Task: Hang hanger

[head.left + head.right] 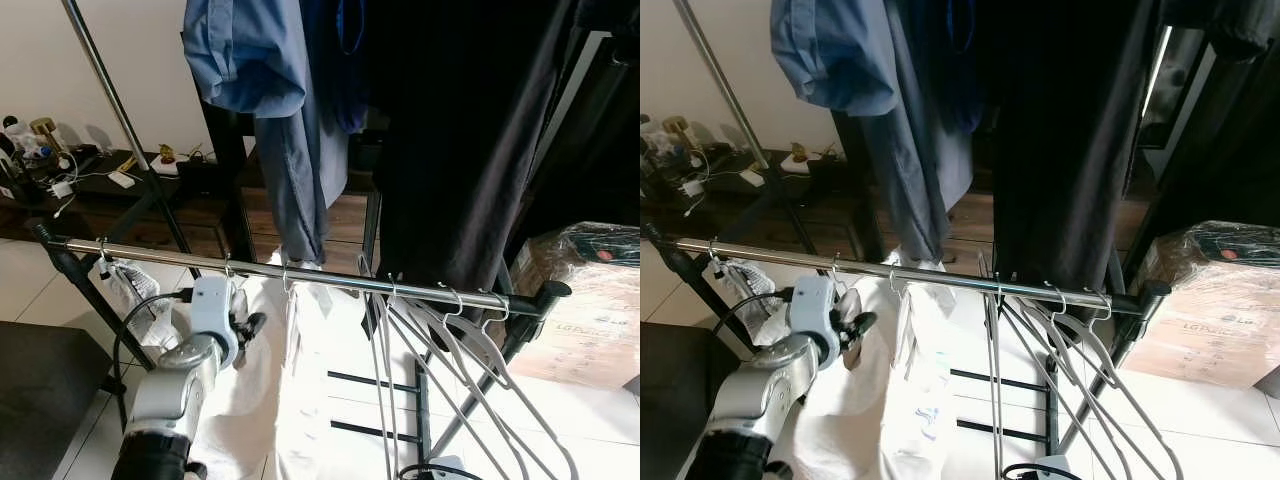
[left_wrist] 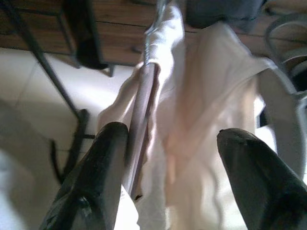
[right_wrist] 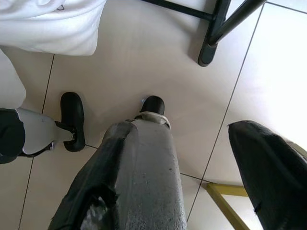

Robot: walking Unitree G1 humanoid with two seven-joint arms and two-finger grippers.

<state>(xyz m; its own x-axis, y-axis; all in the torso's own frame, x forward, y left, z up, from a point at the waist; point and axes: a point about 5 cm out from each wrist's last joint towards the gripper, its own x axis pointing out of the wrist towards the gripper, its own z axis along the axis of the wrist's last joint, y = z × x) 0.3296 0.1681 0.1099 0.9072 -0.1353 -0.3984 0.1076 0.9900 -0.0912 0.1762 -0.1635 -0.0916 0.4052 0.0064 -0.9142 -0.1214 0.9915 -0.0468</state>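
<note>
- Currently, the left gripper (image 1: pixel 243 325) sits just below the horizontal chrome garment rail (image 1: pixel 330 280), with its silver arm reaching up from the lower left of the head views.
- In the left wrist view, the two black fingers (image 2: pixel 98 177) are spread apart and clamp nothing; a thin rod-like edge draped in cloth runs close beside one finger, and contact cannot be confirmed.
- The hanger carrying the white cloth garment (image 1: pixel 290 400) has its small wire hook (image 1: pixel 229 268) over the rail, directly above the left gripper. Judged from this, the hanger is already on the rail.
- The garment hangs down beside and in front of the left arm, reaching toward the pale tiled floor (image 1: pixel 590 420).
- Further along the rail to the right, a cluster of empty white plastic hangers (image 1: pixel 440 340) hangs by metal hooks, well apart from the gripper.
- Above the lower rail, a blue shirt (image 1: pixel 290 120) and a long black garment (image 1: pixel 460 140) hang from a higher level of the rack.
- The right gripper (image 3: pixel 201 167) points down at the floor tiles with fingers apart and empty; this arm is idle.
- Task status, as a judgement: the hanging step appears complete or nearly so, since the hook rests over the rail and the fingers are released.
- Remaining work: withdraw the left gripper downward and clear of the cloth without dragging the garment or unseating the hook.
</note>
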